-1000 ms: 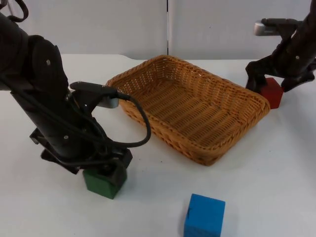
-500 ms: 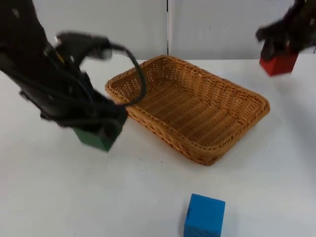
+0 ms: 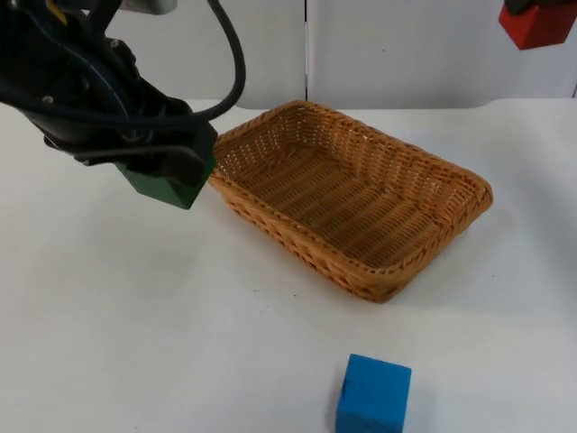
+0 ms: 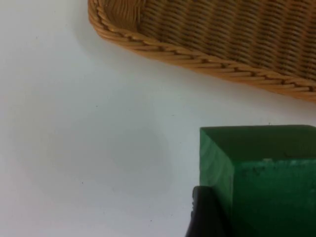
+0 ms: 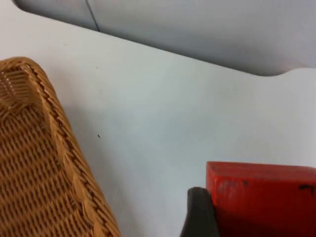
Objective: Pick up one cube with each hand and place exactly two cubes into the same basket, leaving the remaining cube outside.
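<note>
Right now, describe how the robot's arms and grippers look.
Left gripper, left in the top view: matte black, blocky, on a thick black arm. Right gripper, upper right corner there: black too. Both have black jaws with rounded tips.

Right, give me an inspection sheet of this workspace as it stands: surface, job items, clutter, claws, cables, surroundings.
Surface: white table, a few tiny dark specks.
Basket: wicker, on the table, no cube inside.
Green cube: held off the table by the left claw, beside the basket's near-left rim.
Red cube: held high by the right claw, in front of the wall, past the basket's far-right end.
Blue cube: on the table near the front edge, apart from the basket, untouched.
Clutter: nothing seen.
Cables: nothing seen apart from the robot's own.
Surroundings: grey partition wall behind the table.
</note>
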